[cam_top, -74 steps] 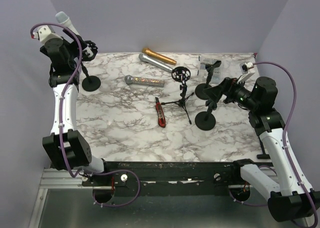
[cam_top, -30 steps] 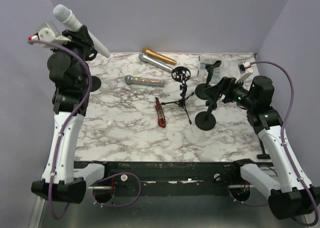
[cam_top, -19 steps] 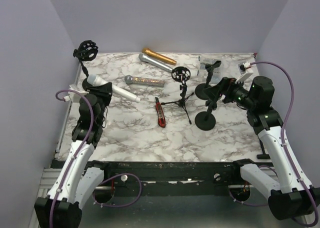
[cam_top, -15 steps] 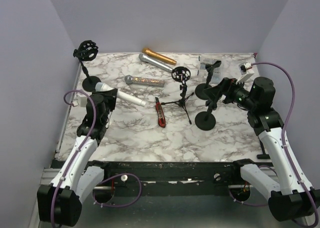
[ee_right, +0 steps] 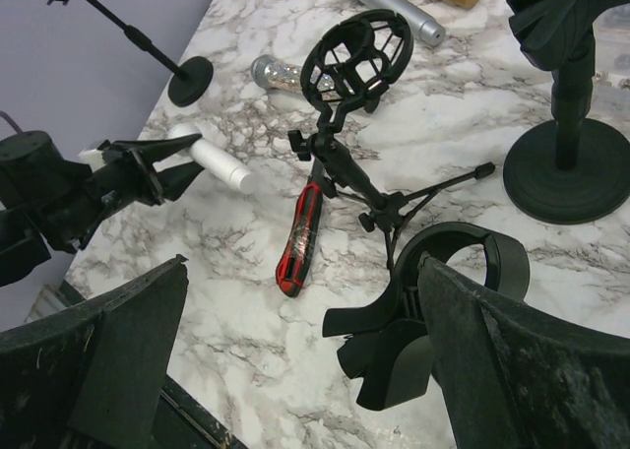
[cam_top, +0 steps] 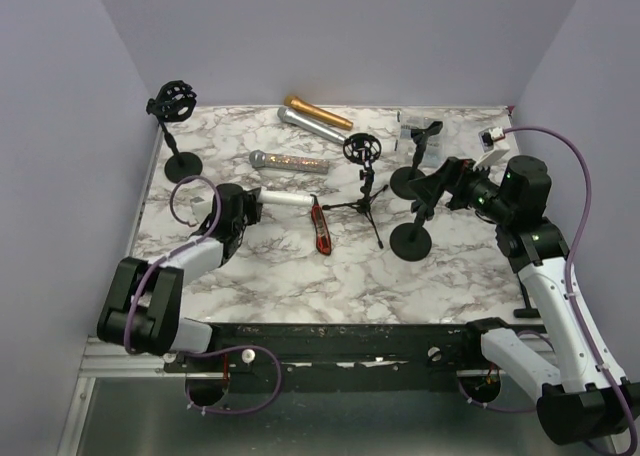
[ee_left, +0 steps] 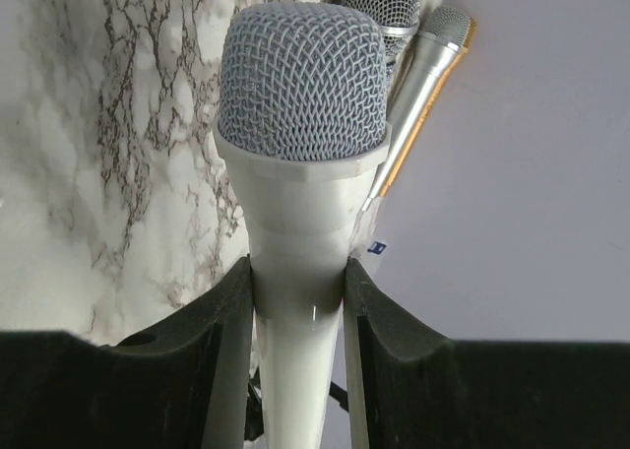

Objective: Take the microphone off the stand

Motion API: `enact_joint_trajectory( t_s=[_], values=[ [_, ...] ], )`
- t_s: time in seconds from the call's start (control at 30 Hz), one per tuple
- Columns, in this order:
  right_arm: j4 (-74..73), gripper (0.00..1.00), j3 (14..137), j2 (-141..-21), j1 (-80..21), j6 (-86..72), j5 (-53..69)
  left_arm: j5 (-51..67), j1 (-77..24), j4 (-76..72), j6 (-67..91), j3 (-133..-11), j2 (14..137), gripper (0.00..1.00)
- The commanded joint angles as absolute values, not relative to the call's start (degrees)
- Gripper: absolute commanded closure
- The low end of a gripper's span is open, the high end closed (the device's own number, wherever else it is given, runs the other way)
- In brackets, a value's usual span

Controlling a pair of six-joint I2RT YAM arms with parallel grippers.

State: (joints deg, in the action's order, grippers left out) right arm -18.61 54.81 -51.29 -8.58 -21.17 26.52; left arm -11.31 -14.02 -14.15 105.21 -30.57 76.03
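**White microphone off its stand, low at the left of the counter**

The left tool (ee_left: 298, 301) is clamped on the white microphone (ee_left: 300, 104), its two fingers (ee_left: 228, 316) pressed against the neck just below the grey mesh head. From above, the microphone lies nearly level and low over the marble counter (cam_top: 300, 266); whether it touches the surface I cannot tell. Its handle end points right, close to the far tip of a red utility knife (cam_top: 320, 226). The round-based stand (cam_top: 175, 136) with the ring mount is at the far left corner, well apart from the microphone.

The right tool (cam_top: 428, 183) has its jaws wide apart and holds nothing. It hangs above the clip of a black disc-based stand (cam_top: 411, 238). A tripod stand (cam_top: 362, 176) is between the knife and that stand. A glittery microphone (cam_top: 290, 162), a silver microphone (cam_top: 310, 124) and a gold microphone (cam_top: 318, 112) lie farther back.
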Motion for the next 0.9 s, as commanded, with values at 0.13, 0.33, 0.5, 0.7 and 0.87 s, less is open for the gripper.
enact_joint_trajectory(
  t_s=[0.13,0.33,0.5,0.7,0.87],
  values=[
    [-21.2,0.00,55.8,-49.9,-8.9,-20.7,23.9,-13.4,-15.4,-19.8,105.2,-41.6,89.3,1.00],
    [-21.4,0.00,56.2,-50.4,-8.9,-20.6,23.9,-13.2,-16.2,-17.9,108.3,-47.5,97.7,0.91],
    [-21.9,0.00,56.1,-50.0,-8.9,-20.4,23.8,-15.1,-16.0,-16.0,108.0,-51.0,101.2,0.80],
    [-21.3,0.00,55.4,-50.3,-8.8,-20.5,23.7,-12.5,-16.1,-16.1,110.6,-54.1,105.8,0.74],
    [-20.9,0.00,55.0,-50.6,-8.9,-20.5,23.5,-12.5,-16.1,-15.7,111.4,-54.5,107.2,0.69]
  ],
)
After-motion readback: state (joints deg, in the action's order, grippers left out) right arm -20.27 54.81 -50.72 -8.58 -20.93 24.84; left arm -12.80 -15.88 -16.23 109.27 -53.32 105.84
